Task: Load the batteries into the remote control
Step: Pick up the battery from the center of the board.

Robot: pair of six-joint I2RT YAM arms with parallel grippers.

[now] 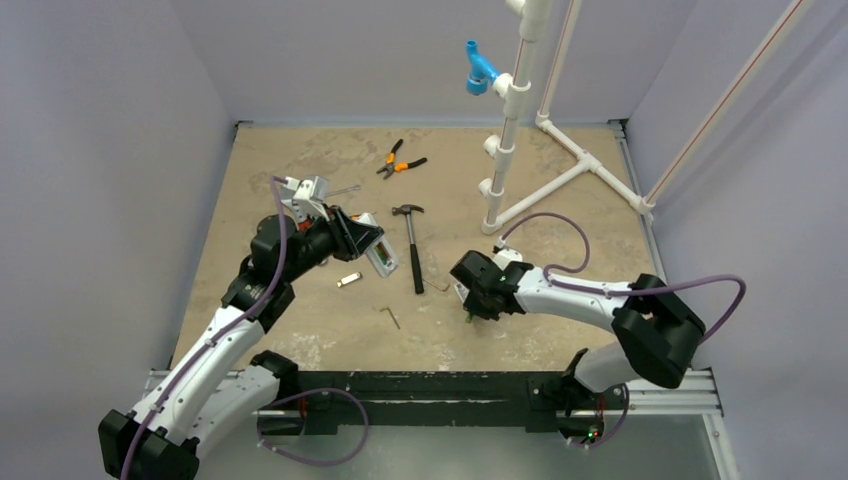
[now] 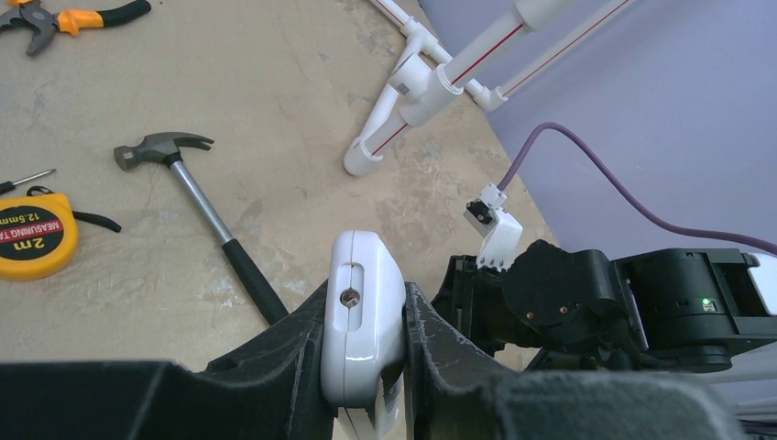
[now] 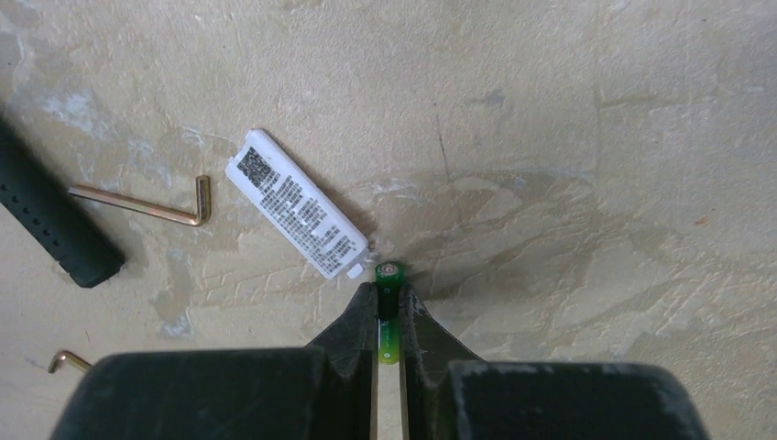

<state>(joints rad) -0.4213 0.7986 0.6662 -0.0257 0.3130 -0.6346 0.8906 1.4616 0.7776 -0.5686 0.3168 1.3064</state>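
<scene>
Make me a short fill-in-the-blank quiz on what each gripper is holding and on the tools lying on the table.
1. The left gripper grips the remote, whose colour is ____.
2. The right gripper is shut on a ____ battery.
3. The pliers have ____ handles.
4. The tape measure has a ____ case.

Missing words: white; green; orange; yellow.
</scene>
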